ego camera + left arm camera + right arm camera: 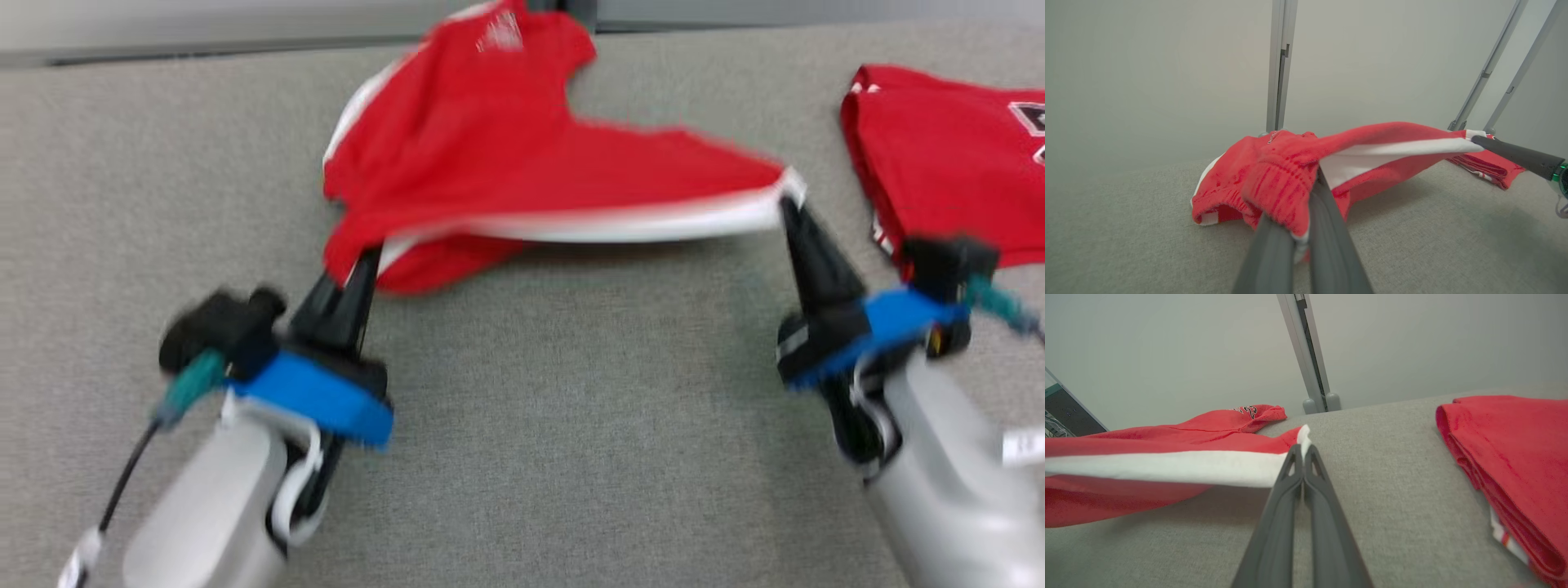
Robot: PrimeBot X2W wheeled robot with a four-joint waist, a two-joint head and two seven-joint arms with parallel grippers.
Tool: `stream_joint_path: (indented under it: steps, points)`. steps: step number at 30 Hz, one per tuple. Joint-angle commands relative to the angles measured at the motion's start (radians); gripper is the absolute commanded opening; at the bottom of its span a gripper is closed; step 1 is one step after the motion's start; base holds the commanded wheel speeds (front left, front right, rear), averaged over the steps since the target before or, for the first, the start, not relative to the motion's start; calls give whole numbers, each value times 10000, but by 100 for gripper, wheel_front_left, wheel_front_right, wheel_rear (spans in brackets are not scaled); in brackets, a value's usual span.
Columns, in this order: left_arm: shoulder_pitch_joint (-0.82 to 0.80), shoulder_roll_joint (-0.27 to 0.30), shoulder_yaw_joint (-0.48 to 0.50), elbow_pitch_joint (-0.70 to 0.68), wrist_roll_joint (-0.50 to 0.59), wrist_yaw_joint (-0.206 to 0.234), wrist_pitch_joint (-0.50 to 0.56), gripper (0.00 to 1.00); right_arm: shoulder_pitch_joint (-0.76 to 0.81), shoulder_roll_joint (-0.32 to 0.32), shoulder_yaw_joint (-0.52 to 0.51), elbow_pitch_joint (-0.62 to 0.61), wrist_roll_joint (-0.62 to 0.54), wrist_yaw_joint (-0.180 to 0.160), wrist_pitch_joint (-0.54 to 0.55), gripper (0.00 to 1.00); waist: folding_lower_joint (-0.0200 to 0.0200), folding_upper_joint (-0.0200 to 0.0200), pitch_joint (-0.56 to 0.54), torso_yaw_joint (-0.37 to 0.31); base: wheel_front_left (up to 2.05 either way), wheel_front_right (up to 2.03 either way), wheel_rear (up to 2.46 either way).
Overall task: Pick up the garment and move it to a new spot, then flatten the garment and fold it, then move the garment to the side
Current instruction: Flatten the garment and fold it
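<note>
The garment (506, 155) is red with a white side stripe, stretched above the grey table between my two grippers. My left gripper (363, 265) is shut on its bunched left end, seen close up in the left wrist view as red cloth (1282, 183) pinched between the fingers (1327, 228). At the white-trimmed right corner my right gripper (785, 204) is shut; the right wrist view shows the tips (1302, 451) clamped on the white stripe (1167, 467). The garment's far part is in the air, swung out toward the back wall.
A second red garment (955, 155), folded, lies at the table's right edge and appears as a folded stack (1511, 457) in the right wrist view. Grey fabric tabletop (522, 425) spreads in front. A metal post (1280, 65) stands behind the table.
</note>
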Motion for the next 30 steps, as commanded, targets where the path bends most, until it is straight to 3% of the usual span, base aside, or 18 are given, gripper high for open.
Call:
stream_joint_path:
  steps: [1, 8, 18, 24, 30]
  points:
    - [297, -60, 198, -158, -173, 58, -46, 0, 409, -13, -14, -121, 79, 3, -40, 0, 3, 2, -172, -111, 0, 0, 0]
    - [3423, 47, 611, -1413, 151, 313, -49, 0, 3988, -129, -1021, -1983, 279, -6, 235, 0, 3, 2, -912, 108, 0, 0, 0]
    - [5498, 524, 828, -2518, 308, 488, 41, 0, 7413, 1045, -2762, -5485, -795, -8, 1862, 0, 3, 2, -1521, 337, 0, 0, 0]
    - [5077, 274, 655, -2595, 409, 369, 34, 0, 7071, 1383, -3422, -6356, -1423, -8, 2521, 0, 3, 2, -1583, 476, 0, 0, 0]
    - [4095, -54, 337, -2061, 737, -39, -1, 0, 5060, 1024, -3040, -5752, -1989, 1, 2647, 0, 3, 2, -1323, 712, 0, 0, 0]
